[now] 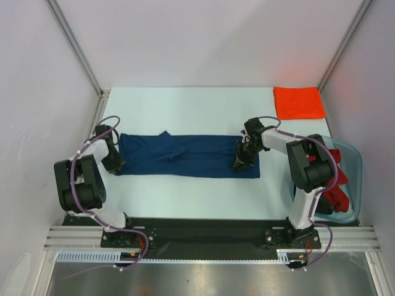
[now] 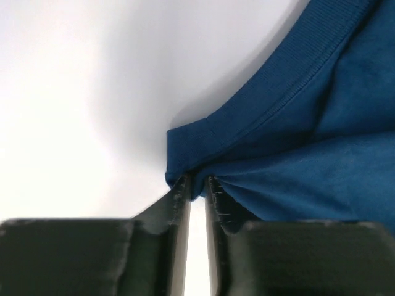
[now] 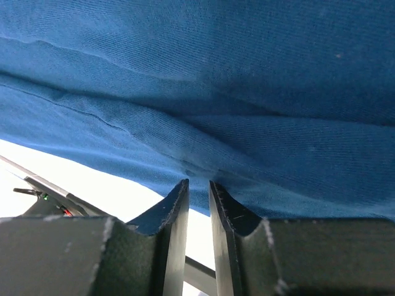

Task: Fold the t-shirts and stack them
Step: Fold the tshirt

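A navy blue t-shirt (image 1: 185, 155) lies folded into a long strip across the middle of the table. My left gripper (image 1: 115, 161) is at its left end, shut on the near corner by the ribbed collar (image 2: 196, 185). At the strip's right end my right gripper (image 1: 241, 161) is slightly open at the near edge of the cloth (image 3: 199, 188), which is not yet pinched between the jaws. A folded orange t-shirt (image 1: 299, 102) lies at the far right corner. Red and dark t-shirts (image 1: 335, 185) sit in the tub on the right.
The clear bluish plastic tub (image 1: 354, 161) stands at the table's right edge beside the right arm. White enclosure walls close off the left, back and right sides. The black mounting rail (image 1: 197, 229) runs along the near edge.
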Action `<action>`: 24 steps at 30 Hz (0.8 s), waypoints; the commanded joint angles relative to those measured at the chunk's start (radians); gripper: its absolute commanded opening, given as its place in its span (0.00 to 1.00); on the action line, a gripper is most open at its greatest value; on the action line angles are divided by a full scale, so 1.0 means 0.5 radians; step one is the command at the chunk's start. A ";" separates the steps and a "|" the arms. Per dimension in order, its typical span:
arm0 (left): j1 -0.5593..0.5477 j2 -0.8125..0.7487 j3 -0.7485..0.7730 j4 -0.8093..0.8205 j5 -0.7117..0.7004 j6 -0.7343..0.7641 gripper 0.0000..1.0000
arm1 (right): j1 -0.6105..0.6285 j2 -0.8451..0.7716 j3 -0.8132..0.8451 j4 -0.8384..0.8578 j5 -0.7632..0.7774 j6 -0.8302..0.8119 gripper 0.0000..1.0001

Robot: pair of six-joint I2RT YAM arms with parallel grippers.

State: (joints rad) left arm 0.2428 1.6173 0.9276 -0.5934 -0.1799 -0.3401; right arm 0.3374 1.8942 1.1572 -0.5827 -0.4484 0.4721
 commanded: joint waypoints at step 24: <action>-0.105 -0.204 0.029 0.613 1.145 -0.304 0.39 | 0.512 0.322 1.127 0.051 -0.186 -0.095 0.73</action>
State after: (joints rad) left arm 0.2016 1.4803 0.9627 -0.4065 0.2455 -0.4446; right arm 0.5621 1.9804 1.6318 -0.6201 -0.4377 0.3962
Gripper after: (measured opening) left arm 0.402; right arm 0.720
